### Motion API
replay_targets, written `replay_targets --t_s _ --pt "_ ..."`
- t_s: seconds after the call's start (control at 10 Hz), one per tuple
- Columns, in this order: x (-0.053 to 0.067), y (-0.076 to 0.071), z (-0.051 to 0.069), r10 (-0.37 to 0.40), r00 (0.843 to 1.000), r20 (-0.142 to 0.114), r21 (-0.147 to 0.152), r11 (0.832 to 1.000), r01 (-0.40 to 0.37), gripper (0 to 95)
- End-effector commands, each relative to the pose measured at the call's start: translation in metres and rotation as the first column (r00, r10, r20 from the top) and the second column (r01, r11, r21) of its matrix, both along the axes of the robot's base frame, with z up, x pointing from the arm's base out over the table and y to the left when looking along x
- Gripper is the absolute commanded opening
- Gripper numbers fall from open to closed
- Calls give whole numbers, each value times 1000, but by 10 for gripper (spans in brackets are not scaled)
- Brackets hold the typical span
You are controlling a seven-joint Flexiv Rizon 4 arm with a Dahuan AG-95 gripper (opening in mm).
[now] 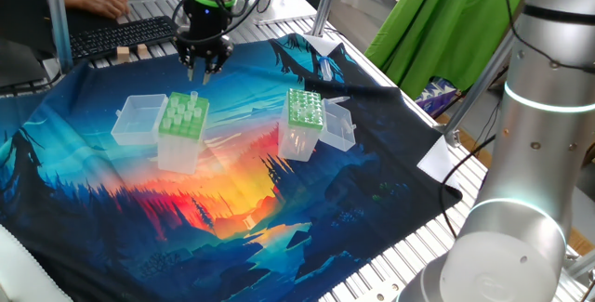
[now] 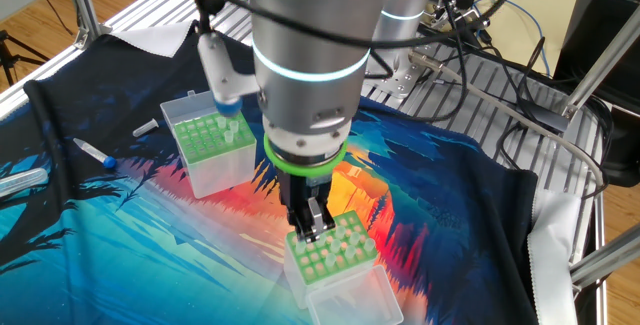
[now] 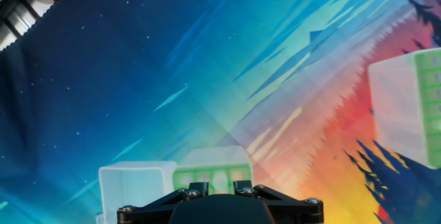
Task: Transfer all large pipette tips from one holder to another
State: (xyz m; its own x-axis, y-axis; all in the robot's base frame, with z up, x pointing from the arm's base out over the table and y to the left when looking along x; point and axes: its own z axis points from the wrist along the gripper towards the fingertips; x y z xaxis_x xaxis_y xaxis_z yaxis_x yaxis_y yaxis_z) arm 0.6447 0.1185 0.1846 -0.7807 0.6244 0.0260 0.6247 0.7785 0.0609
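The long translucent whitish plastic pipette tips stand upright in the clear box with the light-green wide-holed top, left of the narrower dark-green-topped box on the desk. They look light, stiff and slippery, best pinched at the wide collar. The hand hangs straight down above them, its fingers partly spread and holding nothing.

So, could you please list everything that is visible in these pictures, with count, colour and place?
wide-holed holder: one, light-green top, clear body, lid open; directly under the tool
large pipette tips: several, whitish; standing in that holder
fine-holed holder: one, darker-green top, lid open; apart from the first holder
cloth: one, blue and orange landscape print; covers the table
small tubes: at least two, whitish, one blue-capped; on the cloth edge
keyboard: one, black; on the table, behind the cloth
green fabric: one; beside the table
arm: one, silver
tool: one, black, above the tips
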Motion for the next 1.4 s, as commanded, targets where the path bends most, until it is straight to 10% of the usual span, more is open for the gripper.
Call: replay_targets --t_s 0.1,1.4 --pt "0 0 -6 0 1000 5 2 1000 0 190" --pt "2 2 -23 9 1000 18 14 1000 -10 190"
